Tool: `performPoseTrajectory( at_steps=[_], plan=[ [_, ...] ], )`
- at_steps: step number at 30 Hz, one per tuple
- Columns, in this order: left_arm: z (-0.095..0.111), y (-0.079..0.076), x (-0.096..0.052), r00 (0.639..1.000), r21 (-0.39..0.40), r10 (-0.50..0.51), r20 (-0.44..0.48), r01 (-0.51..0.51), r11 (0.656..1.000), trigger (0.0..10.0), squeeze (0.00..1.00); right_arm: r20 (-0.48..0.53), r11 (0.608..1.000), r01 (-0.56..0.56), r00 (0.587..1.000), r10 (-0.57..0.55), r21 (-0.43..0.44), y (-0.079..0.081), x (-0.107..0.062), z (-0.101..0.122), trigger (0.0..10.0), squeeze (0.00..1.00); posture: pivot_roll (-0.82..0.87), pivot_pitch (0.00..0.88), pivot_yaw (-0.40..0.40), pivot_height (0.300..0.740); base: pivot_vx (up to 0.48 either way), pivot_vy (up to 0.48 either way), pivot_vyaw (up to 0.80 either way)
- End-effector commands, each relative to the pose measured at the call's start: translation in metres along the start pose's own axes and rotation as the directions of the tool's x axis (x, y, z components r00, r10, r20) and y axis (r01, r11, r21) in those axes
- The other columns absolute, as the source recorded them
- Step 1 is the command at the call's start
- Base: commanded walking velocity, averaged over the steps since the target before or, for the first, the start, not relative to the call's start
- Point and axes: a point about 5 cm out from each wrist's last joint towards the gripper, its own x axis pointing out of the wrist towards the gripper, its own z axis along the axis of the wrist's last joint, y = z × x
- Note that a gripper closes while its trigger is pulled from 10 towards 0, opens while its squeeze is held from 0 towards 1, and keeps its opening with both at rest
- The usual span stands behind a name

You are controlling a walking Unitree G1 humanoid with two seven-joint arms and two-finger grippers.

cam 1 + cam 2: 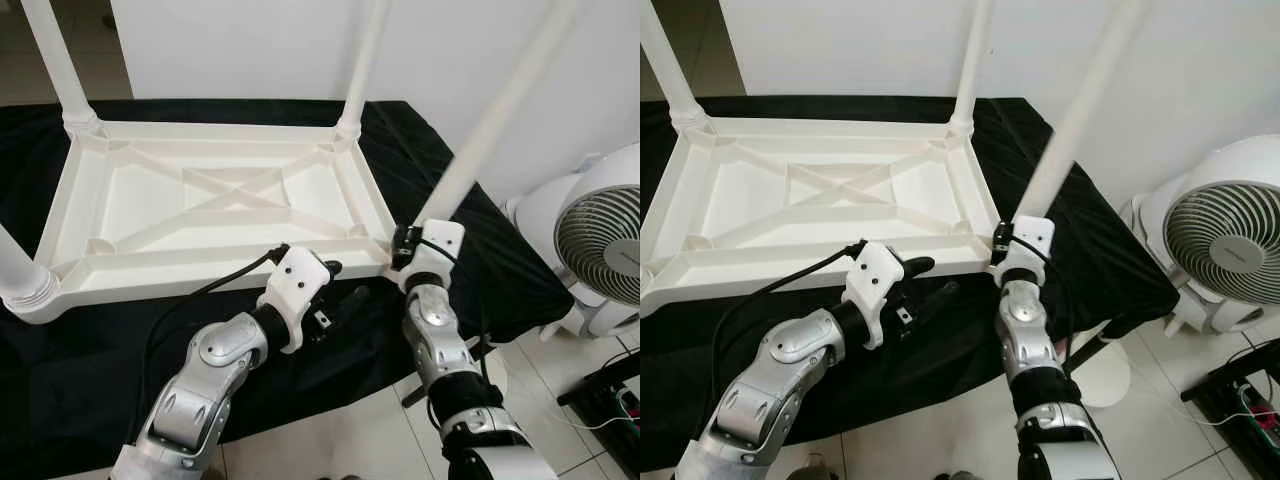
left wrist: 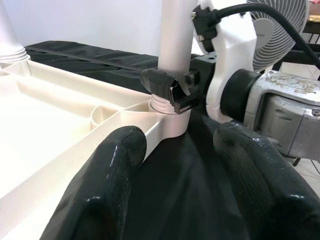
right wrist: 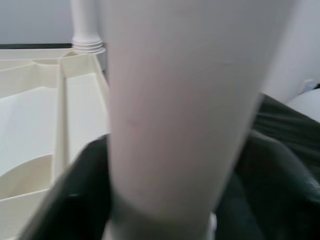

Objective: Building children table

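Left eye view shows the white table top (image 1: 215, 205) lying upside down on a black cloth (image 1: 80, 370), with the right gripper (image 2: 172, 89) clamped round the base of the fourth leg (image 1: 495, 120) at the corner socket (image 2: 167, 112), about four o'clock on the frame. The left gripper (image 1: 335, 290) hovers just beside that corner, fingers (image 2: 100, 180) spread and holding nothing. To seat the leg well I would keep it upright over the socket, since it already stands about so, then twist it home while the free gripper steadies the rim; no brand or writing is readable.
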Motion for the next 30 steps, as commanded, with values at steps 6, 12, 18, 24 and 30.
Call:
performPoseTrajectory(
  at_steps=[6,12,18,24,30],
  plan=[
    [-0.002,-0.002,0.001,0.999,-0.019,0.04,-0.008,-0.04,0.999,10.0,0.0,0.069,0.998,0.065,0.995,-0.066,0.006,-0.026,0.0,0.01,10.0,1.0,0.09,0.059,-0.13,0.74,0.0,0.0,0.0],
    [-0.003,-0.001,0.0,0.999,-0.016,0.054,-0.009,-0.054,0.998,10.0,0.0,0.111,1.0,0.007,0.994,-0.01,0.025,-0.031,-0.002,0.016,10.0,0.0,0.09,0.059,-0.13,0.74,0.0,0.0,0.0],
    [-0.003,0.009,-0.001,0.993,0.001,0.121,-0.008,-0.121,0.993,10.0,0.0,0.145,0.947,-0.312,0.943,0.298,0.081,-0.015,-0.027,0.021,10.0,0.0,0.07,0.082,-0.121,0.74,0.0,0.0,0.0],
    [-0.001,0.016,0.003,0.986,0.033,0.169,0.005,-0.169,0.985,10.0,0.0,0.138,0.905,-0.425,0.897,0.419,0.016,-0.019,-0.044,0.018,10.0,0.0,0.05,0.092,-0.112,0.74,0.0,0.0,0.0],
    [-0.002,0.021,0.006,0.983,0.07,0.183,0.002,-0.183,0.981,10.0,0.0,0.119,0.903,-0.431,0.897,0.427,0.007,-0.027,-0.053,0.015,10.0,0.0,0.04,0.094,-0.108,0.74,0.0,0.0,0.0]
  ],
)
